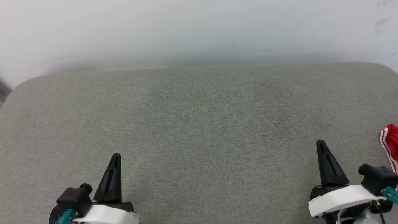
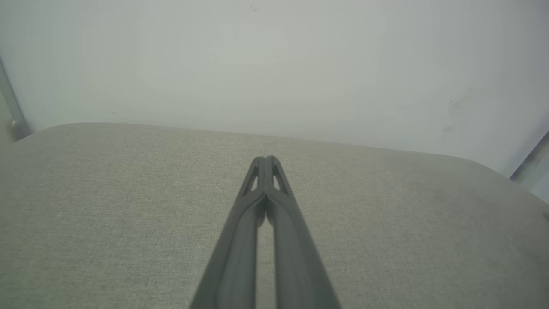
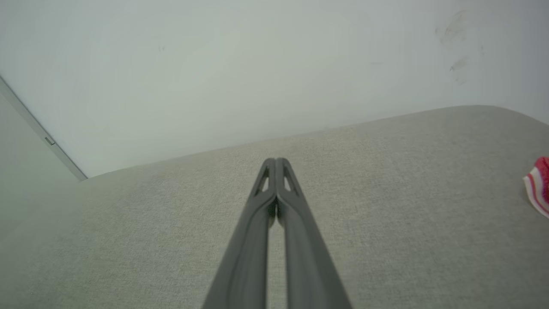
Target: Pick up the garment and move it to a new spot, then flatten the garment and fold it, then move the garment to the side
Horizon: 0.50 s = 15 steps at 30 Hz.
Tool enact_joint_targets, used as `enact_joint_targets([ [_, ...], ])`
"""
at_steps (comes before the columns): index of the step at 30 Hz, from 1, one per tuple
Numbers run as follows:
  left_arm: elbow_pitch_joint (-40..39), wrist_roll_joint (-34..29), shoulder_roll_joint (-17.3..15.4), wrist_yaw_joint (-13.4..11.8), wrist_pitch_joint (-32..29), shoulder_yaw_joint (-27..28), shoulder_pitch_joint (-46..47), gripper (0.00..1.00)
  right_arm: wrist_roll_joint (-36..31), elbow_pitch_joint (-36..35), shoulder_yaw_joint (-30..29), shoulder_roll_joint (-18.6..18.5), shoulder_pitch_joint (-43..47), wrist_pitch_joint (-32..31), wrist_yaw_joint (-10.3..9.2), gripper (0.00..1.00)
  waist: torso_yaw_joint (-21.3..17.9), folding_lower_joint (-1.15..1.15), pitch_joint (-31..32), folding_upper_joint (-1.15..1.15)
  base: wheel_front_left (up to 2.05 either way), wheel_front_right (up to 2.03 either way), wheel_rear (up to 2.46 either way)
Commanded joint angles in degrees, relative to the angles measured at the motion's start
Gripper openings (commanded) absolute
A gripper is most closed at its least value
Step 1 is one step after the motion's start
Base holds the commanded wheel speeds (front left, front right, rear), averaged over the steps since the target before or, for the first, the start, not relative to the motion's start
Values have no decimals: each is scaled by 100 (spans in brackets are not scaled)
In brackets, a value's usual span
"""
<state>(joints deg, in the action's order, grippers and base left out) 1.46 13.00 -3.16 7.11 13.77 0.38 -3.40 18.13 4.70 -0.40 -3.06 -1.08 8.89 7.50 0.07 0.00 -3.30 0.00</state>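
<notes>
Head view first: a wide grey fabric surface (image 1: 199, 124) with rounded far corners runs across the frame, and a pale wall (image 1: 199, 28) rises behind its far edge. The left gripper (image 1: 116, 156) stands at the lower left, its two dark fingers pressed together into a single point with nothing between them. The right gripper (image 1: 321, 143) stands at the lower right, likewise closed on nothing. Both point away from the robot, over the fabric. A black camera block (image 1: 74, 196) sits on the left wrist beside a white housing (image 1: 108, 216), and a matching pair sits on the right wrist. The garment (image 1: 391, 140) shows as a small red fold with white stripes at the right edge of the frame. It lies on the surface to the right of the right gripper, apart from its fingers, and the frame edge cuts off the rest of it.

Left wrist view: the left gripper (image 2: 266, 159) rises from the bottom edge with its fingertips meeting and a thin slit lower down between the finger shafts. Grey fabric lies beneath and around it, with the wall beyond.

Right wrist view: the right gripper (image 3: 276, 161) has its tips touching and holds nothing. The garment (image 3: 539, 191) peeks in at the right edge, red with white striping, resting on the fabric well apart from the fingers
</notes>
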Motion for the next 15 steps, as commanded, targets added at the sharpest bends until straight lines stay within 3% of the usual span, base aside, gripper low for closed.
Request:
enact_joint_targets([
  [1,-58,256,-43,-6,-34,14,108,0,250,-55,-3,-33,-92,-43,0,0,0,0,3,0,0,0,0],
  [15,227,1796,-104,11,-343,38,297,0,1690,136,-33,-95,-193,-259,0,0,-1,0,41,0,0,0,0],
])
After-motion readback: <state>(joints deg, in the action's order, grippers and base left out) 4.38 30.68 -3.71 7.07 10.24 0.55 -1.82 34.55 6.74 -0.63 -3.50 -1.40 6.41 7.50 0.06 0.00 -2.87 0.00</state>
